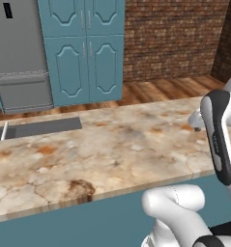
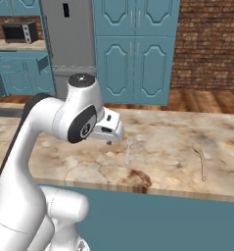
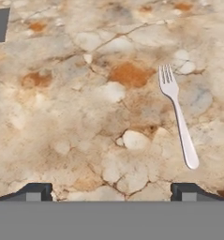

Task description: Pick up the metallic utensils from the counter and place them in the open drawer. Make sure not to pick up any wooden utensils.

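Marbled tan counter (image 3: 85, 117) across frame, silver fork (image 3: 178, 115) lying right of centre; gripper (image 3: 111, 191) spread wide above, holding nothing; brick wall (image 1: 172, 38) upper right.

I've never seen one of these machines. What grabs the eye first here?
The big white robot arm bending over a marbled stone counter stands out first. Below its hand a silver fork lies flat on the stone, jaws wide apart above it, nothing held. Behind stand teal cabinets, a grey fridge and a brick wall.
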Robot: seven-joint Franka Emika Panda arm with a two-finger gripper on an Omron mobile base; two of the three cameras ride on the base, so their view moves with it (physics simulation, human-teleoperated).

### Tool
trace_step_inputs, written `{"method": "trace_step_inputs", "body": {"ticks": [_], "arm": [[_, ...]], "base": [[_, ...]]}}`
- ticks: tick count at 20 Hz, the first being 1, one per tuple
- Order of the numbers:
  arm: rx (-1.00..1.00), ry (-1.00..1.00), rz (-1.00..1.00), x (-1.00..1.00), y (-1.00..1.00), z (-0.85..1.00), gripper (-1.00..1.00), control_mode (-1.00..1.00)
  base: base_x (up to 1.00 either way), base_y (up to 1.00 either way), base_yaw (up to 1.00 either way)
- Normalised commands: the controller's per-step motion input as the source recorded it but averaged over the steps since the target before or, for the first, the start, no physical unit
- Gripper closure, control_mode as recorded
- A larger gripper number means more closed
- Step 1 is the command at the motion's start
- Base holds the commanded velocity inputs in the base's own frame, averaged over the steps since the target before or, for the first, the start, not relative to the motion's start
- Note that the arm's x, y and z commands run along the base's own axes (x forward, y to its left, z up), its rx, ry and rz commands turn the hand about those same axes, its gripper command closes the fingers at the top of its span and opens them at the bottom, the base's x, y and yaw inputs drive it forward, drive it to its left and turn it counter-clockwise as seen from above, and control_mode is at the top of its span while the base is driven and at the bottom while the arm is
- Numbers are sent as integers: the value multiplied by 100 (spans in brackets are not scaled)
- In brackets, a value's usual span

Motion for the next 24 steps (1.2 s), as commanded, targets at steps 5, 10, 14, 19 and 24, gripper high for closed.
{"method": "trace_step_inputs", "body": {"ticks": [5, 10, 14, 19, 24], "arm": [[-4, 2, -3, 0, -31, -5, -100, -100], [-6, 0, -3, 0, -26, -8, -100, -100], [-8, 6, -6, 4, -12, -1, -100, -100], [-5, 9, -4, 12, -11, -1, -100, -100], [0, 7, -1, 10, -15, -8, -100, -100]], "base": [[0, 0, 0], [0, 0, 0], [0, 0, 0], [0, 0, 0], [0, 0, 0]]}}
